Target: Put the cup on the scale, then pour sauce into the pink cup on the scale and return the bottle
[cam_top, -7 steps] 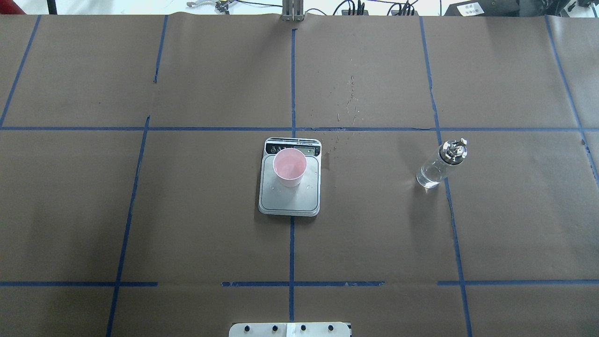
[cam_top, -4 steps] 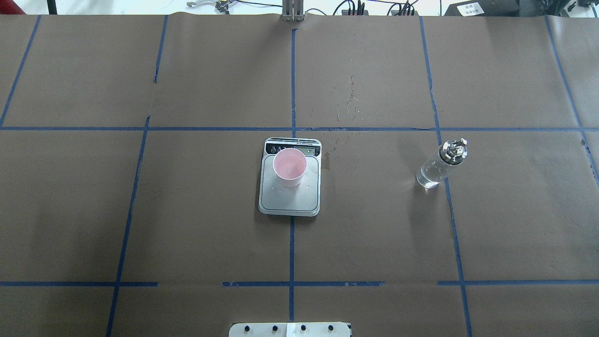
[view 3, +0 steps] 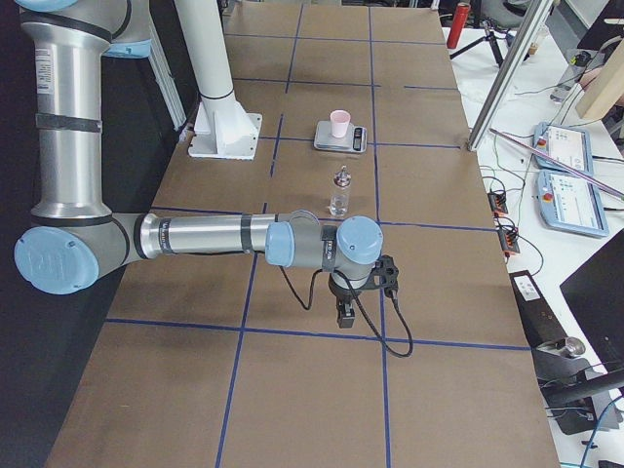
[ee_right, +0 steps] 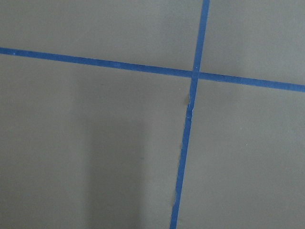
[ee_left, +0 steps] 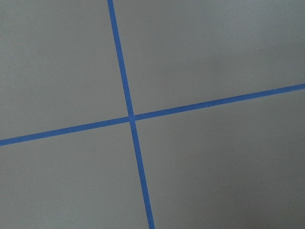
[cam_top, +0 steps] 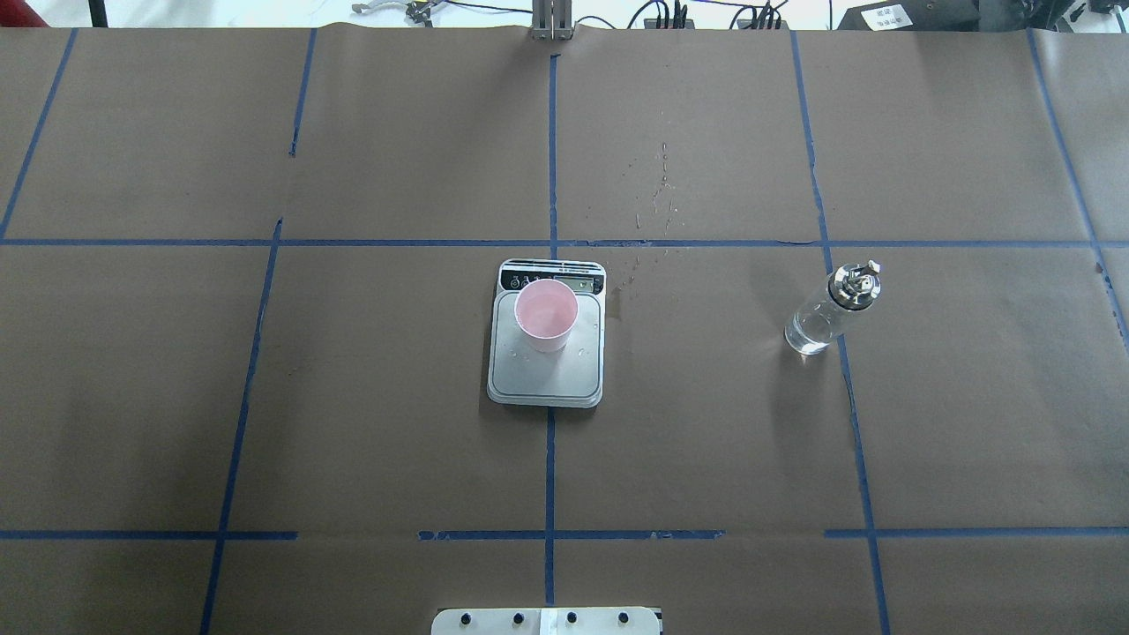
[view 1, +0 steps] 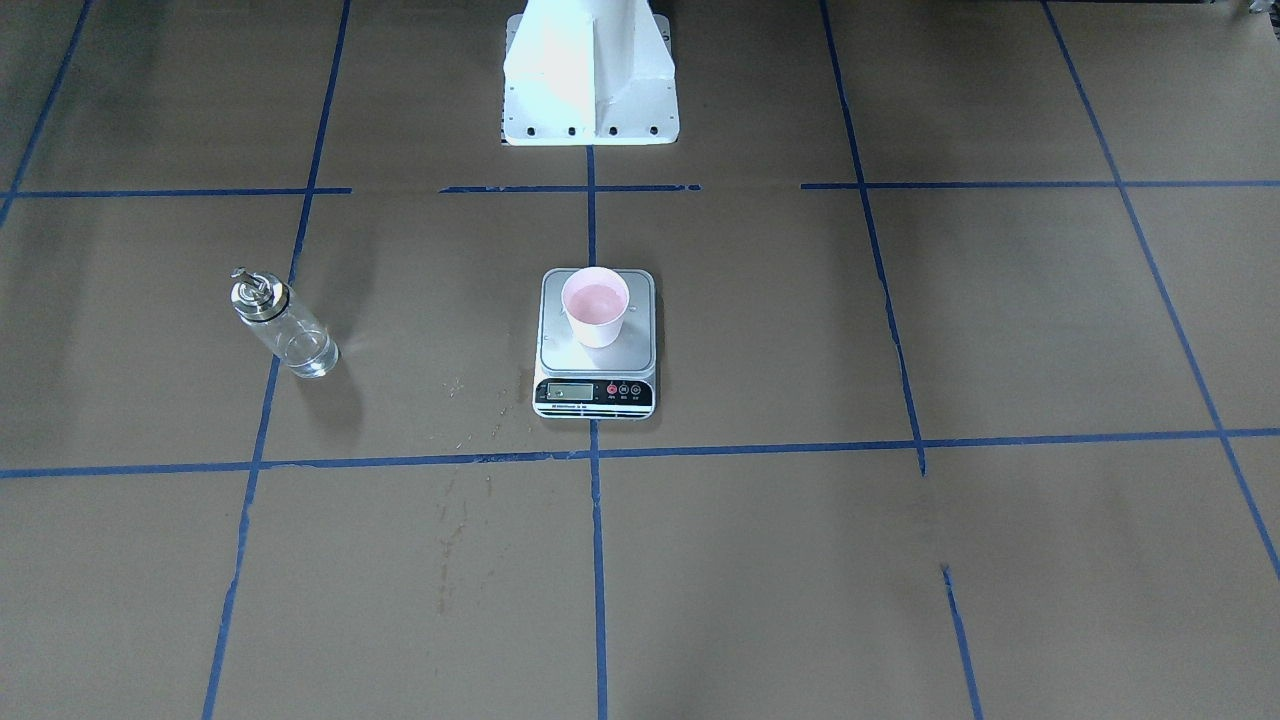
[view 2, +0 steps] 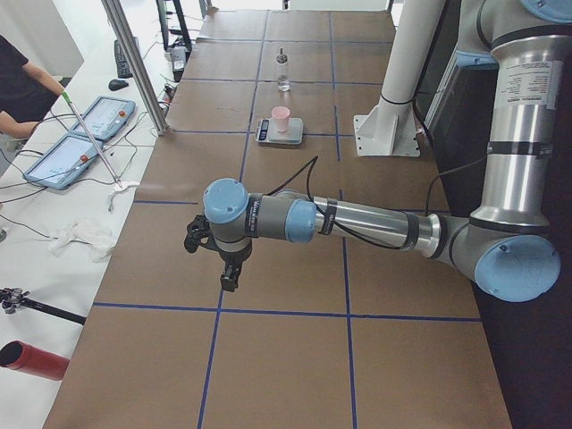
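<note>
The pale pink cup stands upright on the far half of the silver-grey scale, also in the front-facing view. The clear glass bottle with its metal pourer cap stands upright on the paper, well to the scale's right, and nothing holds it. My left gripper hangs over the table's left end, far from the scale. My right gripper hangs over the right end, nearer than the bottle. I cannot tell if either is open or shut. Both wrist views show only paper and blue tape.
Small droplets and stains mark the brown paper beyond and right of the scale. The white robot base stands on the near side of the scale. Tablets and a metal post stand at the operators' side.
</note>
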You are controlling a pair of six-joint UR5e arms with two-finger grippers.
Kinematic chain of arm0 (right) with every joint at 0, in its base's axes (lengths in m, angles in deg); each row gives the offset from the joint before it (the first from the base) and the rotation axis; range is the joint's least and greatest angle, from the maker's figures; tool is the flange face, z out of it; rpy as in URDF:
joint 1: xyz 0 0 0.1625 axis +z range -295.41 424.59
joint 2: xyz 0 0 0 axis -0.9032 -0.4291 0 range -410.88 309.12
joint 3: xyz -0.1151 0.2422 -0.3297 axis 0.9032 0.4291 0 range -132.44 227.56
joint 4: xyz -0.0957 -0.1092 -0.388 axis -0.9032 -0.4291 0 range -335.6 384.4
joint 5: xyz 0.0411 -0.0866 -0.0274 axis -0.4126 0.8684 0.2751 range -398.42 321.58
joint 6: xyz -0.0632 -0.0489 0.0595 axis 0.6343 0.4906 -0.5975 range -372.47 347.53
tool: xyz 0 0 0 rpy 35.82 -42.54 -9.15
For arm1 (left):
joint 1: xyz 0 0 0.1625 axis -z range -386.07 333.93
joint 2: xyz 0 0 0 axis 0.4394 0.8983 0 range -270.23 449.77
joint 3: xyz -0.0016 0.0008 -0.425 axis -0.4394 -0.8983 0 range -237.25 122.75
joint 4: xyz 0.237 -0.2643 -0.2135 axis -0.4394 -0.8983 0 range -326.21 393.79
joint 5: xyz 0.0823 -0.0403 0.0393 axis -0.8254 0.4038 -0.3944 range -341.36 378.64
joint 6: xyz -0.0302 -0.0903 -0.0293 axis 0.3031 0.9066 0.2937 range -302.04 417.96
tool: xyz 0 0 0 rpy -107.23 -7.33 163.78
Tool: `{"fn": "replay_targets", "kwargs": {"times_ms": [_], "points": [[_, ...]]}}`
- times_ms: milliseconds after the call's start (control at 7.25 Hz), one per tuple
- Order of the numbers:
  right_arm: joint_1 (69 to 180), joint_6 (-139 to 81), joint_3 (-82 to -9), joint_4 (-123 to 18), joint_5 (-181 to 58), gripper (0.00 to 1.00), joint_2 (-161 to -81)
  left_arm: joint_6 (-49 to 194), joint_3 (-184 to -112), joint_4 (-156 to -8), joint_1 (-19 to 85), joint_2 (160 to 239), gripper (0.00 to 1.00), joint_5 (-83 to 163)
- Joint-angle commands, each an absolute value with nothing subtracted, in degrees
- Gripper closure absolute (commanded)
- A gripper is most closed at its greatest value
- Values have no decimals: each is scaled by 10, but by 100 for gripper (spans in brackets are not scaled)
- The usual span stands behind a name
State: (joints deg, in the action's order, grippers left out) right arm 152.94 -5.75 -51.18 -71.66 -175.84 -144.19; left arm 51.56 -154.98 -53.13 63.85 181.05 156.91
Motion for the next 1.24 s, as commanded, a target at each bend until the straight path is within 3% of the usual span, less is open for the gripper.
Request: {"fn": "replay_targets", "kwargs": {"times_ms": [0,1103], "points": [[1529,-57,-520,-717,-1757,0,-1443,516,-1545,-530,638,1810,0,1570],[1529,-58,-533,-717,-1723,0,-1437,516,-1542,-530,638,1808,0,1560]]}}
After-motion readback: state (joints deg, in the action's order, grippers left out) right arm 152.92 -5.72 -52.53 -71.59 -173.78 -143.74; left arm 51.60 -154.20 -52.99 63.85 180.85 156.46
